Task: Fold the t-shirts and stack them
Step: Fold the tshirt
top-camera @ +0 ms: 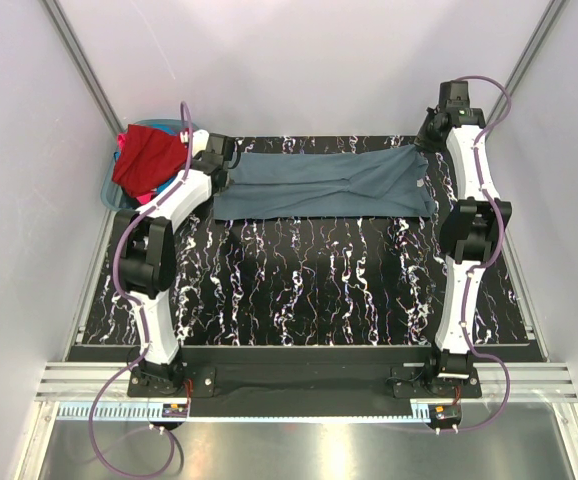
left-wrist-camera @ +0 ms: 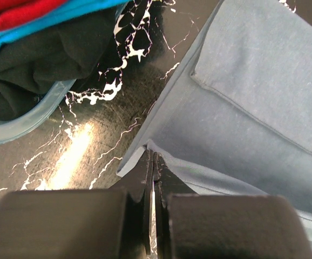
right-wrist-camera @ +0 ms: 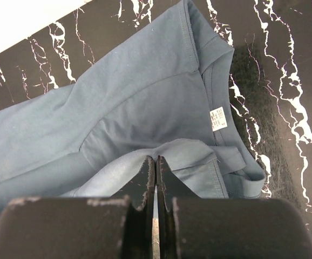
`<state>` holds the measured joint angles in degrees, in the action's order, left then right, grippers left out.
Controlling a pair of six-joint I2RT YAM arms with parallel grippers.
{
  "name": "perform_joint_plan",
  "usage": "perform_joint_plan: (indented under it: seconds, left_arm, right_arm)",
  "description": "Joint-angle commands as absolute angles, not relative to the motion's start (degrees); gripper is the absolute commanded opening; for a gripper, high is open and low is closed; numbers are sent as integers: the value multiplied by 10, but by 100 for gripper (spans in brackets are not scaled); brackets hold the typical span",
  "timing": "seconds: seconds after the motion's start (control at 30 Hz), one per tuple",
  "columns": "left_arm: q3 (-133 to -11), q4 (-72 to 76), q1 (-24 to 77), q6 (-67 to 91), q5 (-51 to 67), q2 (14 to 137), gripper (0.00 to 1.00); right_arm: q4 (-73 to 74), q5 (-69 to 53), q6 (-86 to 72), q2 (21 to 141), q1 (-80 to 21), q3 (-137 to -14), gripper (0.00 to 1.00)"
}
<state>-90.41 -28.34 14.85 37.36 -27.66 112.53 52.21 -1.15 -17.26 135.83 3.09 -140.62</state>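
Currently the slate grey-blue cloth t-shirt (top-camera: 319,185) lies stretched across the far side of the black white-veined table (top-camera: 319,290) — the left gripper (left-wrist-camera: 153,160) and right gripper (right-wrist-camera: 155,163) (jaws pressed together) each pinch one end.

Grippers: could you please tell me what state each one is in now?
Left gripper: closed, pinching the grey-blue t-shirt at its edge.
Right gripper: closed, pinching the same t-shirt.
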Motion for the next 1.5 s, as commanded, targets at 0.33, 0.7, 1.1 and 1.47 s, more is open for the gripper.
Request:
perform_joint_plan:
  seconds: [0.33, 0.7, 1.1, 1.47]
  left_arm:
    - [-930, -258, 147, 358, -308, 1129, 0]
    - [-940, -252, 147, 348, -300, 1143, 0]
    - [-970, -252, 147, 346, -298, 1173, 0]
    - [-984, -253, 147, 350, -307, 1199, 0]
  right_arm:
    - [514, -4, -156, 1368, 29, -1458, 0]
    - [506, -8, -144, 1384, 29, -1466, 0]
    - [503, -6, -149, 1407, 29, -1485, 0]
    - [491, -18, -150, 1439, 29, -1492, 0]
